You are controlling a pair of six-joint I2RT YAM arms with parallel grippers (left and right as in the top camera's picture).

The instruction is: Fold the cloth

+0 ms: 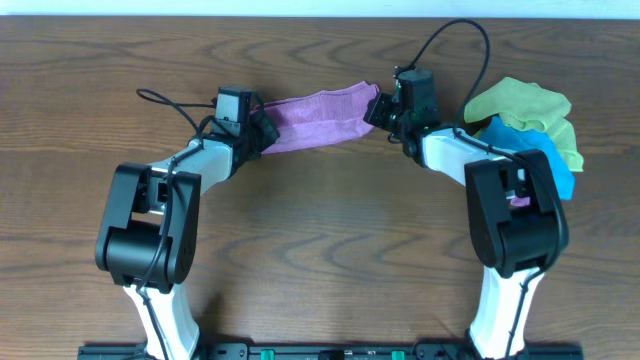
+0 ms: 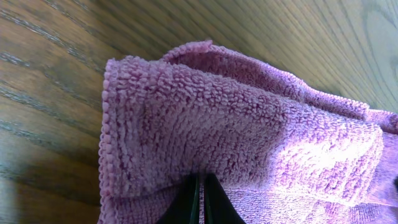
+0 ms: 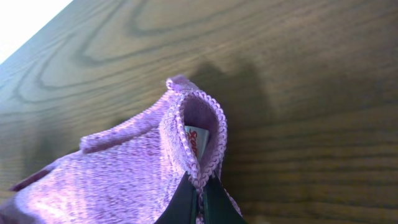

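Overhead, my two arms rise from the near edge of the desk (image 1: 320, 250) and reach toward its far half, one on each side of the middle. My left gripper (image 1: 262, 135) has its fingers pressed together on the left end of the cloth (image 1: 320, 117). The left wrist view shows the dark tips nipped tight into a thick, doubled lilac layer, with wood grain beneath. My right gripper (image 1: 377, 108) is likewise closed on the right end, and its wrist view shows the stitched hem curling over a small white tag (image 3: 194, 143) just above the tips. Between the two, the cloth runs as a narrow band near the middle of the far edge, lying on the wood, I judge, with only its right end starting to lift. One fold looks to be in already, since the band is narrow and layered. What is left is to bring the ends together for a second fold, and let go. Out by the right edge, toward the far corner, a yellow-green cloth (image 1: 525, 105) and a bright blue cloth (image 1: 553, 160) lie heaped together, apart from my work.
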